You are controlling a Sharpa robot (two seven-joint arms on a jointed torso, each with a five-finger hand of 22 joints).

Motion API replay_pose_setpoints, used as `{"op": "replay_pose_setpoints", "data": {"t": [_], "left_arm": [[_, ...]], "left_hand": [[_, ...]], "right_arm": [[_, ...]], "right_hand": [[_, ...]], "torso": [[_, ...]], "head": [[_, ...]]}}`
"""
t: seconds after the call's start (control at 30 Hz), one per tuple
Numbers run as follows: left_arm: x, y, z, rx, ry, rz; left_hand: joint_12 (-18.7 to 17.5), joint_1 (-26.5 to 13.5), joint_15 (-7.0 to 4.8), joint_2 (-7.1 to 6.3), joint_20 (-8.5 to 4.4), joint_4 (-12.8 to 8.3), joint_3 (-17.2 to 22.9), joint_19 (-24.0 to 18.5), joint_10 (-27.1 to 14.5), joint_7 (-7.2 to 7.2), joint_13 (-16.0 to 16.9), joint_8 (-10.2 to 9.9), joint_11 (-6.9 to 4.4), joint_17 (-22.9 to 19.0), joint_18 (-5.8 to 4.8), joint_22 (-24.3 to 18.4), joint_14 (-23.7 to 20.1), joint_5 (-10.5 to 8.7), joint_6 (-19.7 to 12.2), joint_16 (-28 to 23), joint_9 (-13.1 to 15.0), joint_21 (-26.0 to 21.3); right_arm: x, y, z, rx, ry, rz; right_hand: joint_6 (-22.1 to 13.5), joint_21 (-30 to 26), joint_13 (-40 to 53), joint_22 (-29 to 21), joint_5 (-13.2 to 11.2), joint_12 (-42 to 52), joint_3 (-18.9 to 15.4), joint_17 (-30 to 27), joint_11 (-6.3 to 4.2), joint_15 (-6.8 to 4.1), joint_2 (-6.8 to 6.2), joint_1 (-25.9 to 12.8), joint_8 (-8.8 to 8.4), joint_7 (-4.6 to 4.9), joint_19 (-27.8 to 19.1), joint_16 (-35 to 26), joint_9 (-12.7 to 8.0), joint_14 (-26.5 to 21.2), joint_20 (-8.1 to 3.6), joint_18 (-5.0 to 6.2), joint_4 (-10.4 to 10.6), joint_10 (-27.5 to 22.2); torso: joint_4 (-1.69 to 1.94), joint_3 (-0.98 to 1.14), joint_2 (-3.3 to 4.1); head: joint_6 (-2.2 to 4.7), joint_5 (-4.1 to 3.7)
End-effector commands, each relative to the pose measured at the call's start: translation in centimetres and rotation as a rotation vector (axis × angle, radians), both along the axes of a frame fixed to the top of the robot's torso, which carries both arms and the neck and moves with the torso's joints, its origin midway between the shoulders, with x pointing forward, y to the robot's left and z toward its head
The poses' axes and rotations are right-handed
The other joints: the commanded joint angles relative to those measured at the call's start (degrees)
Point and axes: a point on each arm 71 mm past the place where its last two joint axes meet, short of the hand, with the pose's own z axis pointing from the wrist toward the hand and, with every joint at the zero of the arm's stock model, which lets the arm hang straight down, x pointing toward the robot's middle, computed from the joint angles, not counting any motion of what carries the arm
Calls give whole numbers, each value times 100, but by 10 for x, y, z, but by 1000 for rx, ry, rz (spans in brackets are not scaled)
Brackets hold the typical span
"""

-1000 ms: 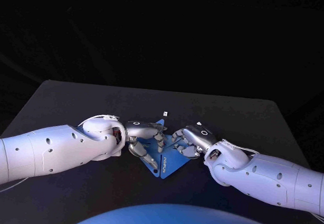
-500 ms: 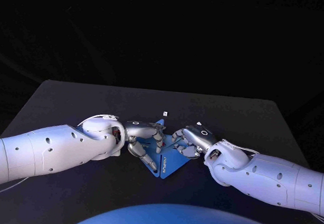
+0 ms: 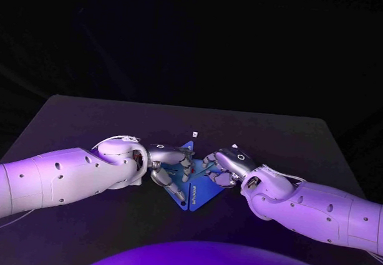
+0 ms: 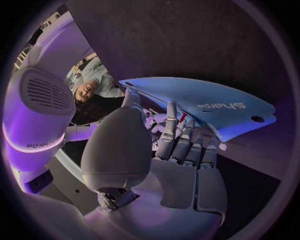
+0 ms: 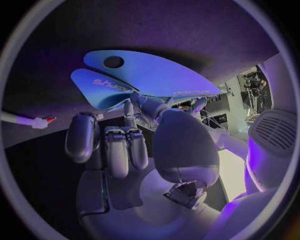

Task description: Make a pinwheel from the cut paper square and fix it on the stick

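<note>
Head view: the blue cut paper square is held up mid-front above the black worktop. Its middle shows in the gap between the left hand and the right hand.

Left wrist view: a raised flap, printed and punched with a hole, stands beyond the fingers.

Right wrist view: two curved flaps rise. The thumb touches one edge and the other fingers are curled, but whether they grip cannot be told. A thin white stick with a red tip lies apart, cut off at the rim.
</note>
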Motion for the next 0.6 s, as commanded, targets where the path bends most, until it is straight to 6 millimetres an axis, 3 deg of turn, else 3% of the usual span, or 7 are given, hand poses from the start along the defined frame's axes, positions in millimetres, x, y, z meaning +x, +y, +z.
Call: {"op": "replay_pose_setpoints", "data": {"t": [0.03, 0.33, 0.47, 0.6], "left_arm": [[-1, -1, -1, 0, 29, -8], [1, 0, -3, 12, 39, -5], [1, -1, -4, 22, 52, -6], [1, -1, -6, 36, 63, -3]], "left_hand": [[-29, 0, -73, 107, 0, -10, 66, -59, -38, 91, -4, 57, -85, 4, 101, -8, 10, -13, -43, -15, 72, 3], [-39, -33, -104, 108, 3, -9, 67, -85, -137, 139, -12, 102, -118, -2, 123, -14, -18, -13, -98, -22, 146, -6], [-32, -57, -147, 248, 0, -14, 150, -122, -138, 133, -7, 142, -162, -9, 133, -22, -47, -17, -149, -27, 219, -17], [-37, -110, -173, 249, -2, -14, 153, -137, -183, 113, -11, 153, -195, -12, 137, -25, -65, -21, -188, -29, 254, -22]], "right_arm": [[-1, 1, -1, -11, 10, 8], [-1, 1, -1, -11, 12, 8], [-1, 1, -1, -12, 13, 8], [-1, 1, -1, -12, 13, 8]], "right_hand": [[36, 26, 1510, 7, 13, 20, 1, 1509, 25, 42, -2, 11, -40, -13, -11, 23, -4, 618, 28, 17, 27, 597], [36, 26, 1510, 7, 13, 20, 1, 1509, 25, 42, -2, 11, -40, -13, -11, 23, -4, 618, 28, 17, 27, 597], [36, 26, 1510, 7, 13, 20, 1, 1509, 25, 42, -2, 11, -40, -13, -11, 23, -4, 618, 28, 17, 27, 597], [50, 30, 1510, 16, 13, 20, 3, 1509, 23, 42, -3, 23, -46, -14, -5, 23, -14, 618, 31, 17, 26, 597]], "torso": [[0, 0, 4], [0, -3, 5], [1, -3, 5], [1, 1, 4]], "head": [[0, -6], [0, -21], [0, -28], [0, -31]]}}
